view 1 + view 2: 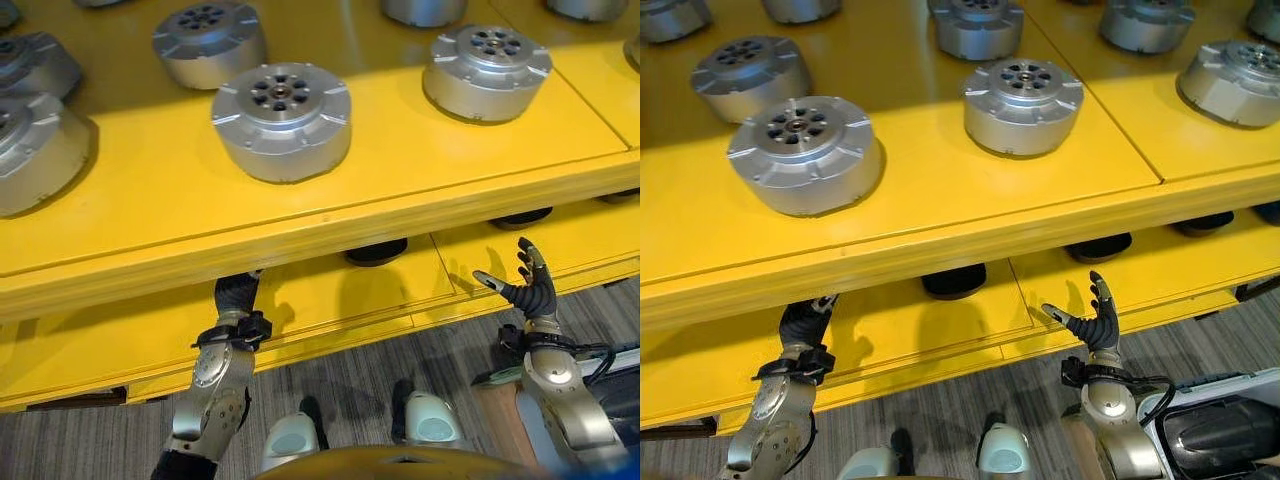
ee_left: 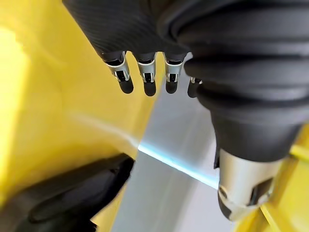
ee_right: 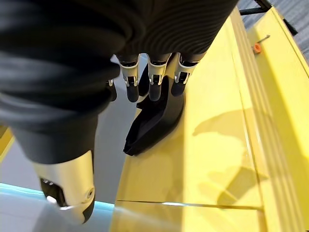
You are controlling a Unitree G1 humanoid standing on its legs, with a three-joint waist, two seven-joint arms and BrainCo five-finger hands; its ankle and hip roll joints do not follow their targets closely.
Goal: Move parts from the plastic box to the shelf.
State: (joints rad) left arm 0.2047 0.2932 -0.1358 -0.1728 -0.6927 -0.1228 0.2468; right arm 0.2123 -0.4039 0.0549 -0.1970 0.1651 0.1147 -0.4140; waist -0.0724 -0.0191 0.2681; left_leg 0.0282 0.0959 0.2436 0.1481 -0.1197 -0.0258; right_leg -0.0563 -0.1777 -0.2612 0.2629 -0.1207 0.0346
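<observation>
The upper yellow shelf (image 1: 400, 190) stretches across the head views, and it carries round silver metal parts: the nearest part (image 1: 281, 120) sits close to the front edge near the centre, a second part (image 1: 487, 71) stands at about two o'clock from it, a third part (image 1: 208, 42) at about eleven o'clock, and a larger part (image 1: 35, 150) lies well off at nine o'clock by the left border, with more of them along the back. Under that board runs the lower yellow shelf (image 1: 380, 290), where dark round pieces (image 1: 376, 251) show just beneath the upper board's lip. The left hand (image 1: 236, 297) reaches up at seven o'clock from the nearest part, its fingers tucked under the front edge of the upper shelf; its wrist view shows the fingers (image 2: 147, 77) straight, side by side and holding nothing, with the thumb set apart. The right hand (image 1: 527, 285) hangs at five o'clock from the second part, in front of the lower shelf, fingers spread and straight, thumb pointing out to the left, empty too; in its wrist view the fingertips (image 3: 155, 82) line up above a black piece (image 3: 157, 118) lying on the yellow board. Both hands are apart from every silver part. Below the shelves lies grey striped floor (image 1: 380, 360).
</observation>
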